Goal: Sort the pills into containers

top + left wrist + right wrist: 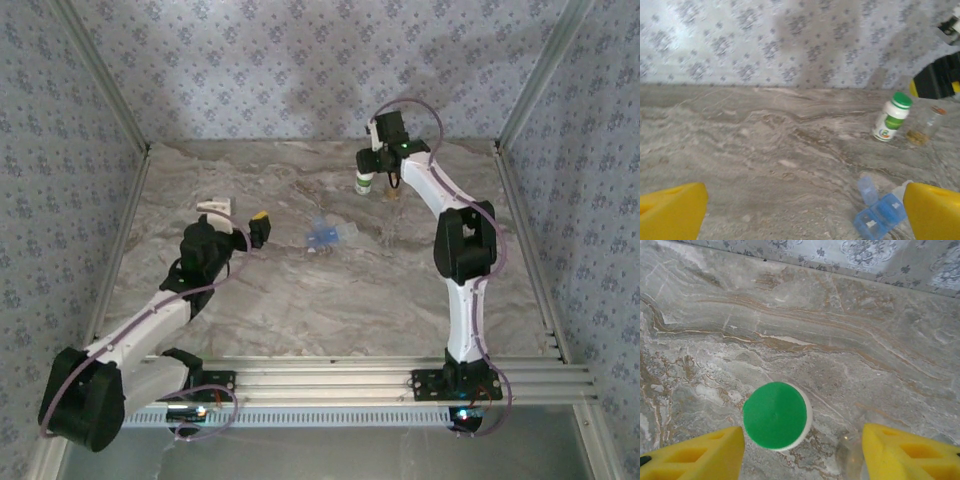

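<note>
While both arms reach out over the marbled table [300, 300], the blue translucent pill box [322, 237] lies flat near the table's middle, a little to the right of the left gripper [260, 229] and well apart from the bottles at the back. In the left wrist view the pill box [881, 214] sits at the lower right, just beside the right-hand yellow finger [935, 212]. Its long axis runs on a diagonal from lower left to upper right, and one lid flap stands raised on its far side, leaving compartments open upward. The left gripper [805, 206] is released, its fingers spread wide with bare table between them. Farther back stand a green-capped bottle [892, 118] and a clear vial [927, 125], both upright and near each other. The right gripper [803, 440] hangs above that green-capped bottle [775, 415], its jaws apart and wider than the cap, gripping nothing; the cap lies nearer its left finger [695, 455].
</note>
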Tool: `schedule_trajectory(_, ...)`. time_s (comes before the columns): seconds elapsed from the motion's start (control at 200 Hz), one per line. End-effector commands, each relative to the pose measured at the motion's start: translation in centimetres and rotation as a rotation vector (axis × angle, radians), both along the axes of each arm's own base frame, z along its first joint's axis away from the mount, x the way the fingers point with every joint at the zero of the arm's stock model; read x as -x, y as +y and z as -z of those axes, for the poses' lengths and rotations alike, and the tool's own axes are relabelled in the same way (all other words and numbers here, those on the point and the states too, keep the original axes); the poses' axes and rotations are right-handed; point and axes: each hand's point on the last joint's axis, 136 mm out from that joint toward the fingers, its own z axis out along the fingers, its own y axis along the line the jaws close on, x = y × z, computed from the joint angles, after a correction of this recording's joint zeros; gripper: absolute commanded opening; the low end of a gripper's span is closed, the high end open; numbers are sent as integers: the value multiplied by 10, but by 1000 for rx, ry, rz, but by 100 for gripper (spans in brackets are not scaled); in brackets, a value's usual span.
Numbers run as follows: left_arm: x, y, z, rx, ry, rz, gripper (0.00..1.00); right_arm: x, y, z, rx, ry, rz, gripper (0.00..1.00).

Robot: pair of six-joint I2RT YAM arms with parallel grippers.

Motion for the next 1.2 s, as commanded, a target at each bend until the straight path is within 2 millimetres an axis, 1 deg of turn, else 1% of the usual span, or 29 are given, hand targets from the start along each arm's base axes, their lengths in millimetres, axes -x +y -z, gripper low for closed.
schedule_trajectory(0.0, -6, 1, -6, 66, -3, -19, 100, -7, 7, 3, 8, 17, -9, 66)
schedule_trajectory(0.15, -10, -10, 4, 44, 51, 30, 100, -13, 17, 22, 3, 48, -24, 68)
schedule_trajectory(0.26, -9, -18, 4, 43, 56, 73, 99, -18, 22, 35, 0, 75, -26, 70)
schedule_trajectory(0.285, -9, -19, 4, 44, 55, 78, 100, -14, 21, 41, 1, 107, -26, 70)
schedule_trajectory(0.4, -8, -20, 2, 37, 52, 86, 100, -14, 23, 54, 4, 149, -29, 68)
schedule_trajectory(0.665, -7, -22, 3, 26, 54, 95, 100, -12, 29, 68, 1, 178, -87, 57)
schedule_trajectory(0.745, -8, -22, 4, 24, 56, 95, 99, -11, 30, 69, 2, 182, -115, 51)
schedule_trajectory(0.83, -9, -23, 6, 19, 63, 97, 100, -10, 30, 71, -3, 191, -142, 42)
schedule_trajectory(0.855, -9, -23, 6, 18, 64, 98, 99, -10, 30, 71, -7, 193, -151, 41)
schedule_trajectory(0.935, -9, -25, 7, 11, 66, 111, 99, -7, 33, 67, -29, 197, -199, 38)
schedule_trajectory(0.97, -9, -26, 6, 4, 64, 118, 99, -5, 37, 61, -41, 190, -234, 37)
schedule_trajectory(1.054, -9, -33, 6, -28, 52, 162, 99, 7, 55, 37, -84, 151, -392, 35)
schedule_trajectory(1.109, -7, -42, 5, -55, 31, 225, 100, 16, 63, 20, -73, 103, -501, 33)
schedule_trajectory(1.114, -7, -43, 4, -57, 28, 232, 100, 18, 64, 15, -67, 89, -523, 33)
schedule_trajectory(1.139, -6, -48, 4, -69, 18, 263, 99, 28, 70, 6, -55, 57, -602, 32)
schedule_trajectory(1.189, -4, -59, 3, -90, -4, 336, 99, 43, 77, -8, -33, 6, -707, 30)
schedule_trajectory(1.194, -3, -60, 3, -93, -6, 345, 99, 46, 78, -14, -27, -13, -730, 30)
